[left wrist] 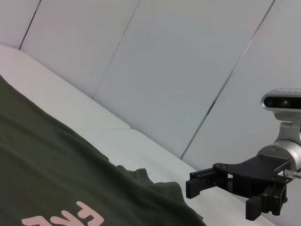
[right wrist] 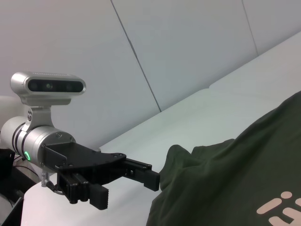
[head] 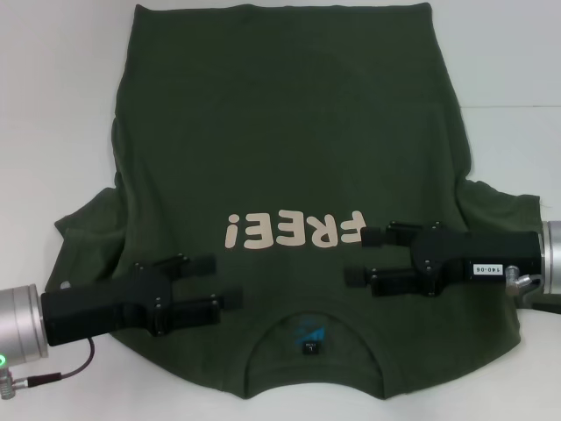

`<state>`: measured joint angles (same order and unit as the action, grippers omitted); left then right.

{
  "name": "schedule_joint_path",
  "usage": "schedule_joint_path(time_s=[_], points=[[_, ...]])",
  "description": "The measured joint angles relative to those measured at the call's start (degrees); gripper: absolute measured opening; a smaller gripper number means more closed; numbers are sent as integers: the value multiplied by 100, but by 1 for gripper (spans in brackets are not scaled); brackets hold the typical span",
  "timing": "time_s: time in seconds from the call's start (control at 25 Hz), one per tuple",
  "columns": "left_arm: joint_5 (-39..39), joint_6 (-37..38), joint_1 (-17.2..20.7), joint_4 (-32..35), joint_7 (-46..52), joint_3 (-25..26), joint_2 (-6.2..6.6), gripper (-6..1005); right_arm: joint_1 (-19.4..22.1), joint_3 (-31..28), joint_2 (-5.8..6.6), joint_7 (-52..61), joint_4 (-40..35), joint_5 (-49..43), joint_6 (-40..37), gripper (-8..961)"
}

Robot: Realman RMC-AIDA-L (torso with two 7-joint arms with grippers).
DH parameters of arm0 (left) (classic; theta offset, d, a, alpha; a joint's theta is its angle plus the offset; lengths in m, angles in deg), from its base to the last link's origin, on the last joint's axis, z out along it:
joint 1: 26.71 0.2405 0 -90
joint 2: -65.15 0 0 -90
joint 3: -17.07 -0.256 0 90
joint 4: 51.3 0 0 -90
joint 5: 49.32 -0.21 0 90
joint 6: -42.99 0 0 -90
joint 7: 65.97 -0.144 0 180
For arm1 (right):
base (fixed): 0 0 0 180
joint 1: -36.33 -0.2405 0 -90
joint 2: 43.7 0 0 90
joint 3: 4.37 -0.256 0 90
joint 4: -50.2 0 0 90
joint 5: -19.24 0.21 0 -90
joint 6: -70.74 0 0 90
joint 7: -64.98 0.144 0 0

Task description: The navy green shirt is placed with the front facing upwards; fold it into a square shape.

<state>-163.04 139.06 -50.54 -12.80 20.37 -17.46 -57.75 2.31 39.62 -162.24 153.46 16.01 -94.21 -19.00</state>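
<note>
The collar [head: 308, 338] at the near edge marks how the shirt [head: 289, 132] is spread face-up on the counter [head: 53, 105], hem farthest away. Both the left gripper [head: 206, 282] and right gripper [head: 361, 254] are held over the chest with fingers parted, grasping nothing. Each should probably be brought out to its own sleeve, so the cloth is pinched at the edge and folded inward evenly.

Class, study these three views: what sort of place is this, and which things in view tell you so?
Probably a robotics lab or test cell, not a home. A bare white table holds only the dark green shirt, plain pale wall panels stand behind it, and the open left gripper and right gripper hover over the shirt.
</note>
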Motion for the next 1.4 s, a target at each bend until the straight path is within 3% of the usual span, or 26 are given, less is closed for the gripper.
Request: schedule_joint_path(time_s=[0.56, 1.04, 1.4], points=[[0, -134, -13, 26, -17, 35, 14, 885, 0, -69, -1, 29, -31, 14, 67, 927], [-46, -665, 238, 21, 14, 1280, 79, 885, -1, -119, -18, 128, 73, 255, 216, 927], [-55, -1568, 505, 31, 41, 1676, 57, 886, -132, -95, -47, 239, 96, 266, 364, 926]])
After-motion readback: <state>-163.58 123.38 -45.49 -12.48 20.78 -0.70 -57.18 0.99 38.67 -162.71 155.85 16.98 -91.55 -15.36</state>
